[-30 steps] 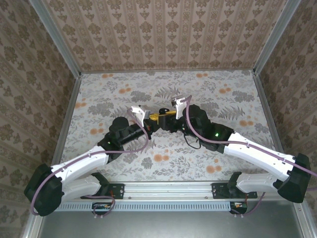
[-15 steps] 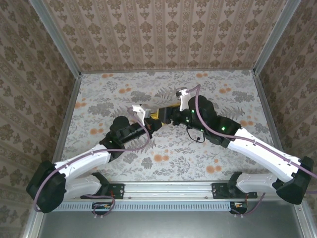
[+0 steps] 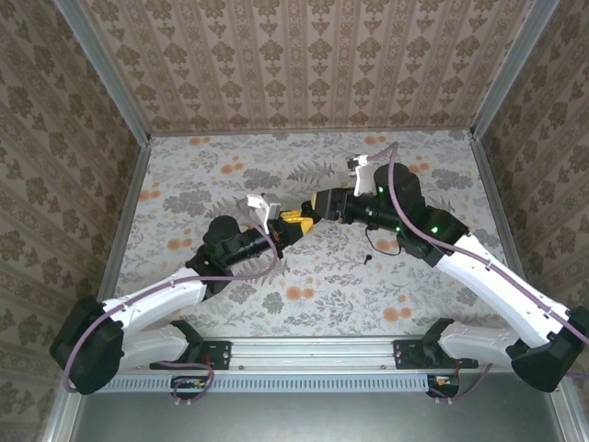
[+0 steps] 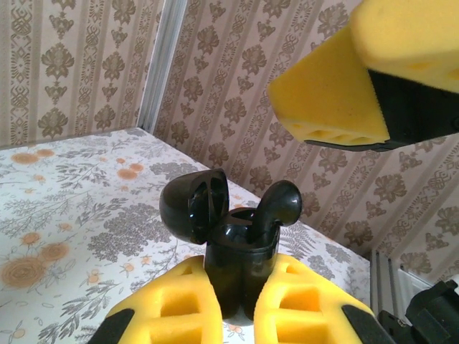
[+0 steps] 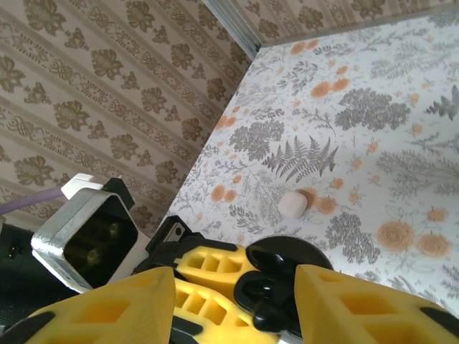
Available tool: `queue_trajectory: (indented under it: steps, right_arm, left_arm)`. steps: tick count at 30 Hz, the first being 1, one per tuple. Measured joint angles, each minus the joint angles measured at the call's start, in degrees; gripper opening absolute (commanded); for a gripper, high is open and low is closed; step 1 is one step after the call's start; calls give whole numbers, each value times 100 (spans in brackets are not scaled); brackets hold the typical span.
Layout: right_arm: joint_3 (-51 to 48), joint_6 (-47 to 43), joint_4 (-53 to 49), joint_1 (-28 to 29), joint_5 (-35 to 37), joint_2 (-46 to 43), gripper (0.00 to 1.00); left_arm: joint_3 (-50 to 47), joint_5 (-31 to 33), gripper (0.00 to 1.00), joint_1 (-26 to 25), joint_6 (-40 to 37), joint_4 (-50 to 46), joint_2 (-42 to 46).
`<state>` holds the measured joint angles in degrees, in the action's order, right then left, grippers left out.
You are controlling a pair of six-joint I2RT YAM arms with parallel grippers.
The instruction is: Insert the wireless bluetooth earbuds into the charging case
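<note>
I am pressing my left end effector together on the lower body of the charging case, pinching it upright so its open mouth is facing up and the sockets are reachable. The lid is hanging back, tilted to the left just above my fingers, which is leaving the mouth clear.

One earbud is sitting in that mouth right above my grip. Its stem is pointing down and its bulb is poking out and leaning right. I judge it is lodged but not pushed fully home. Whether its twin is already seated I cannot tell.

Above and to the right of the case, my right end effector is hovering with its fingers spread, pinching nothing. The case and earbud are lying under the gap between them. I think I am holding it there so it is ready for nudging the earbud down.

Farther out, beyond the right fingers, a small white lump is lying on the flowered counter, well apart from both end effectors.
</note>
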<state>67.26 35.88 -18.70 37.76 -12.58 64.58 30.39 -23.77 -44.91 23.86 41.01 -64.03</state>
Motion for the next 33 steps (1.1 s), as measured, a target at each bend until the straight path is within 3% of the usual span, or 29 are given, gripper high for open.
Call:
queue_trajectory:
  steps: [4, 10, 33]
  right_arm:
    - [0, 9, -188, -133, -168, -90, 30]
    - [-22, -136, -446, -140, -273, -98, 22]
    - [-24, -420, -573, -140, -1150, 125, 14]
  left_arm:
    - [-2, -61, 0, 0, 61, 109, 0]
    - [-2, -160, 0, 0, 83, 195, 0]
    - [-2, -286, 0, 37, 105, 219, -129]
